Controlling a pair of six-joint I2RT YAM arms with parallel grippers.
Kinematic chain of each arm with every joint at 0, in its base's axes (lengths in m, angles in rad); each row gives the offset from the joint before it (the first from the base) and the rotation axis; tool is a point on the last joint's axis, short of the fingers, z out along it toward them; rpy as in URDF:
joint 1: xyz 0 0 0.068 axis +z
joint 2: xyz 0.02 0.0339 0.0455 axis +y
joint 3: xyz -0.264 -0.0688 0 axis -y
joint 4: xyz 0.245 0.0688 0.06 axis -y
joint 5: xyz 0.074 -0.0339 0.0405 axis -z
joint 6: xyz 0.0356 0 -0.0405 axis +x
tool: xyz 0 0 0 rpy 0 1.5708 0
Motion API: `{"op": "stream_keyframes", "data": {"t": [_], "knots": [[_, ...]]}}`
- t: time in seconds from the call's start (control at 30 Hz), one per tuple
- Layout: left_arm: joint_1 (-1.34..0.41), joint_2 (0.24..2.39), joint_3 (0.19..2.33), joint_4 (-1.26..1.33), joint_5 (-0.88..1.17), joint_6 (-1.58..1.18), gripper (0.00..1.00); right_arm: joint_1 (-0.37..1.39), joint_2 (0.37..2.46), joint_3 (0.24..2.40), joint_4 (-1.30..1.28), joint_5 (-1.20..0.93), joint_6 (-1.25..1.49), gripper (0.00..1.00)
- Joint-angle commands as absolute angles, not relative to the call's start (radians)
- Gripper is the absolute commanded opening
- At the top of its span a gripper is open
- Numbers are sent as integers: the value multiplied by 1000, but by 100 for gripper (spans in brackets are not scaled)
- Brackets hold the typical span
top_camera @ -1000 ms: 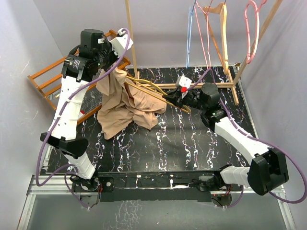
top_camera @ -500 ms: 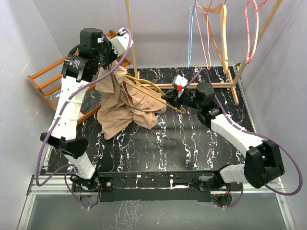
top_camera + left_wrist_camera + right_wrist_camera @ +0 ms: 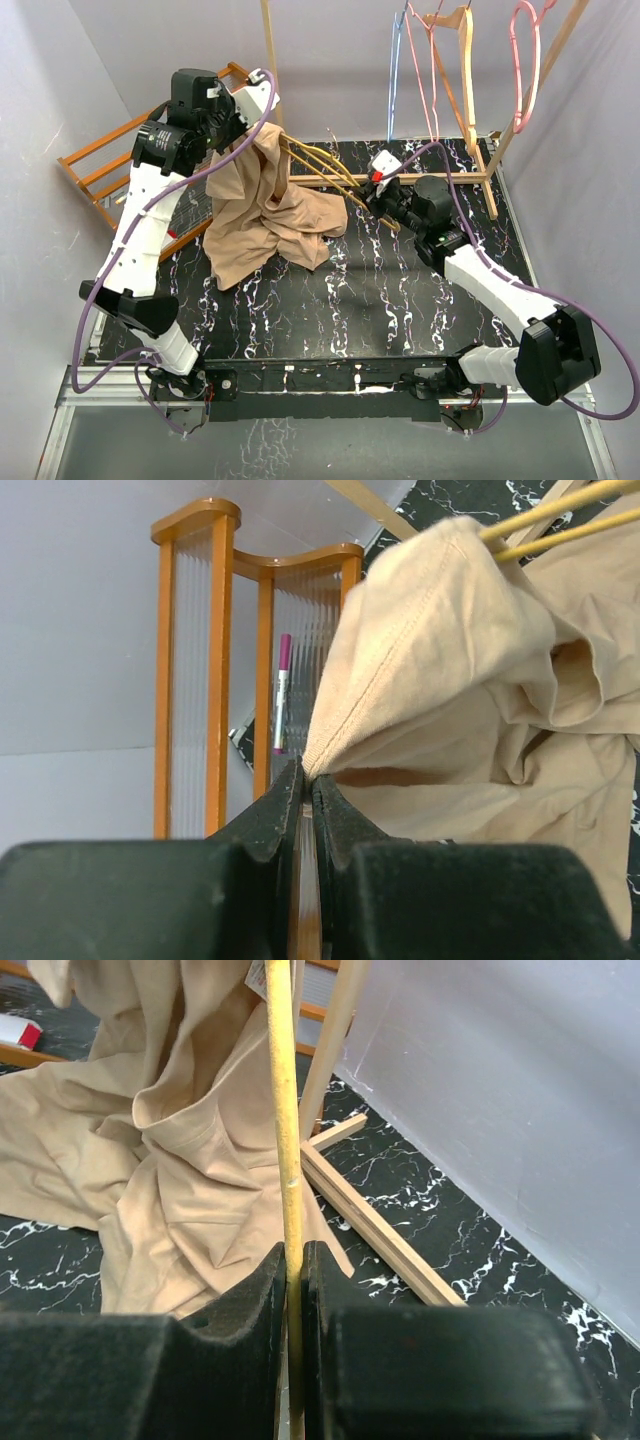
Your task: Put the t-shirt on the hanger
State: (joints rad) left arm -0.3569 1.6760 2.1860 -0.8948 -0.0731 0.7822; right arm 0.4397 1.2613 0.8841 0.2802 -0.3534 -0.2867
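Note:
The tan t-shirt hangs from my left gripper, its lower part heaped on the black marbled table. In the left wrist view my left gripper is shut on the t-shirt's hemmed edge. The mustard-yellow hanger reaches from my right gripper up into the raised fabric. In the right wrist view my right gripper is shut on the hanger's bar, with the t-shirt behind. The hanger's far end is hidden in the cloth.
An orange wooden rack leans at the back left; it also shows in the left wrist view with a pink marker. A wooden stand at the back right carries pink, blue and wooden hangers. Its base bar lies near my right gripper.
My left gripper has held the t-shirt edge in about the same place. My right gripper has swung the hanger so its far end points up into the raised fabric.

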Motion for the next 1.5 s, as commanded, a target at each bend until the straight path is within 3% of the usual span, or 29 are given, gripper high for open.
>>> {"op": "stream_keyframes", "data": {"t": [0.0, 0.37, 0.83, 1.27, 1.47], "knots": [[-354, 1618, 2171, -867, -50, 753, 0, 441, 1227, 951, 349, -299, -299, 8], [-354, 1638, 2183, -835, -50, 752, 0, 450, 1274, 995, 178, -773, -365, 8], [-391, 1702, 2378, -966, -7, 692, 0, 499, 1315, 954, 343, -528, -323, 8], [-448, 1615, 2094, -868, 27, 604, 0, 553, 1298, 952, 376, -552, -312, 8], [-448, 1694, 2333, -861, 5, 577, 0, 553, 1268, 910, 369, -528, -315, 8]]}}
